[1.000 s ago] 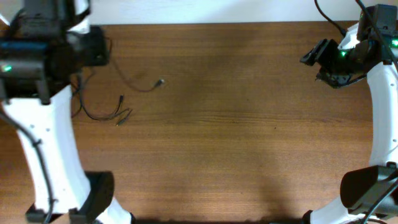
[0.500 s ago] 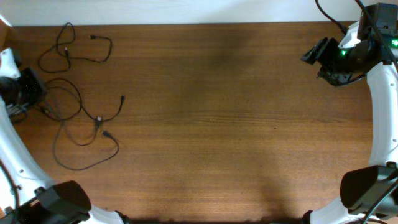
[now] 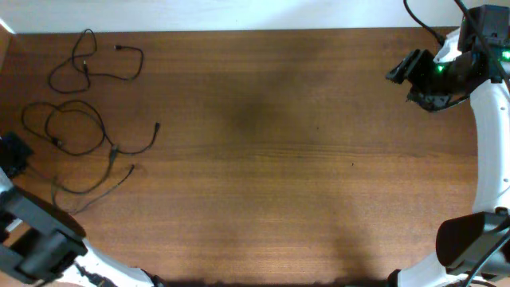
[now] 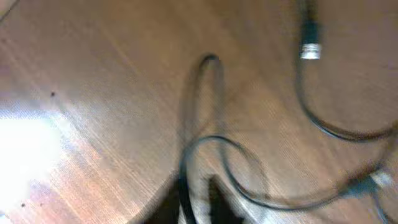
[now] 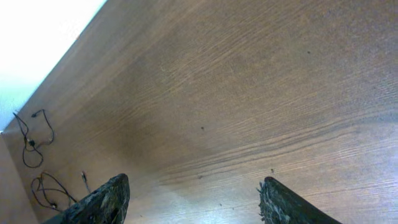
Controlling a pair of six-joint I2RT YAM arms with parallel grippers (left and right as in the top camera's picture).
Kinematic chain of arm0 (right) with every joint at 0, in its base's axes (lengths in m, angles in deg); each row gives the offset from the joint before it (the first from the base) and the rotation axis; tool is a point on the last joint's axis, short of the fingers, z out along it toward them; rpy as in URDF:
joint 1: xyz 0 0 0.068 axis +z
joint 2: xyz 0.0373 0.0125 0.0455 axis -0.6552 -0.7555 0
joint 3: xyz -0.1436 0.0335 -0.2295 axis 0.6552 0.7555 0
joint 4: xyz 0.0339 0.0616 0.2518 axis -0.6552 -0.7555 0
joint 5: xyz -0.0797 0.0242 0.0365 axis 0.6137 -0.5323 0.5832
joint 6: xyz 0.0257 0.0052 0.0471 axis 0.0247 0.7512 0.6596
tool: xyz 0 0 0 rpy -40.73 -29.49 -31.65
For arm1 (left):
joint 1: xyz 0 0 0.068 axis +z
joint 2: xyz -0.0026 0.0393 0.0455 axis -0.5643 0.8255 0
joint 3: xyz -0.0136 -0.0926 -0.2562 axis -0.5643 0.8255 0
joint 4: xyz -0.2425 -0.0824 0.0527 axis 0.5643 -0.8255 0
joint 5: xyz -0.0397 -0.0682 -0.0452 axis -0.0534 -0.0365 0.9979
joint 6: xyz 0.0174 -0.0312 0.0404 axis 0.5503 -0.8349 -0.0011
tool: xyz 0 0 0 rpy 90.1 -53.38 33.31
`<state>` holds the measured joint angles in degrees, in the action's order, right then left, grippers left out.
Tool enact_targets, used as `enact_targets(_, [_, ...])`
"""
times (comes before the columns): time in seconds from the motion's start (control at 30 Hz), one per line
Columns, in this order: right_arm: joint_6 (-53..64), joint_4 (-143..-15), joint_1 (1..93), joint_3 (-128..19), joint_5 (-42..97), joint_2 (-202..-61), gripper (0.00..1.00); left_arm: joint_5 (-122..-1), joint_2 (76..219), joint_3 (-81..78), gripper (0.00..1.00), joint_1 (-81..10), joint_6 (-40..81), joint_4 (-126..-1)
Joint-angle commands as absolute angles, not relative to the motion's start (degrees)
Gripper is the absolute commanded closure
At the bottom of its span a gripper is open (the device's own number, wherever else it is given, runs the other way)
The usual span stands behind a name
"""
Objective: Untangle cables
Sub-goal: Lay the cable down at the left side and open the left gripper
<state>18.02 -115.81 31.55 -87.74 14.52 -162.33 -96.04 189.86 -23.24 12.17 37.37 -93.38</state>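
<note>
The wooden table (image 3: 279,159) carried the cables (image 3: 76,131) at its far-left corner, one loose loop against the far edge and two more overlapping just nearer. The left arm (image 3: 32,231) lay along the table's left edge with the left gripper (image 3: 13,151) low beside the overlapping loops, its jaw state too blurred to tell. The right gripper (image 5: 193,199) hung at the table's far-right corner, fingers apart and empty. The cords looked light, limp and liable to drag their neighbours, so a pinch on the stiffer part just behind a plug (image 4: 309,50) seemed the surest hold.
</note>
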Motion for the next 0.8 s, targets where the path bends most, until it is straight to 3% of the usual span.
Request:
enact_targets(0.0, [17.21,-115.92,31.70,-87.96,15.44,-161.11,0.32,-100.45,192.92,-22.83,0.19,13.83,35.84,-92.31])
enact_targets(0.03, [17.21,-115.92,31.70,-87.96,15.44,-161.11,0.32,-100.45,192.98,-22.83,0.07,13.94,35.84,-91.61])
enact_targets(0.07, [17.21,-115.92,31.70,-87.96,15.44,-161.11,0.32,-100.45,192.96,-22.83,0.01,13.98,35.84,-90.15])
enact_targets(0.23, [17.24,-115.94,31.92,-87.96,15.44,-161.11,0.32,-94.62,192.96,-23.94,0.01,14.24,35.86,-88.05])
enact_targets(0.4, [17.28,-115.73,31.92,-87.96,15.42,-161.15,0.32,-52.72,193.11,-25.60,0.11,13.61,47.38,-86.83])
enact_targets(0.47, [17.30,-115.70,31.92,-87.96,15.44,-161.17,0.32,-55.67,193.14,-24.38,0.14,10.85,47.31,-89.03])
enact_targets(0.53, [17.30,-115.73,31.92,-87.94,15.42,-161.17,0.32,-64.28,193.14,-22.00,0.31,7.88,45.58,-89.41])
enact_targets(0.6, [17.28,-115.81,31.92,-87.94,15.42,-161.17,0.32,-77.04,193.20,-19.03,0.39,5.11,40.01,-89.36])
enact_targets(0.63, [17.28,-116.01,31.92,-87.94,15.42,-161.17,0.32,-81.74,193.20,-17.80,0.64,4.25,39.84,-89.21])
enact_targets(0.7, [17.30,-115.92,31.92,-87.85,15.42,-161.17,0.32,-82.88,193.20,-16.23,0.96,3.64,39.81,-87.94])
enact_targets(0.77, [17.28,-115.97,31.92,-87.85,15.39,-161.17,0.32,-82.88,193.29,-13.67,1.00,3.55,36.36,-85.12])
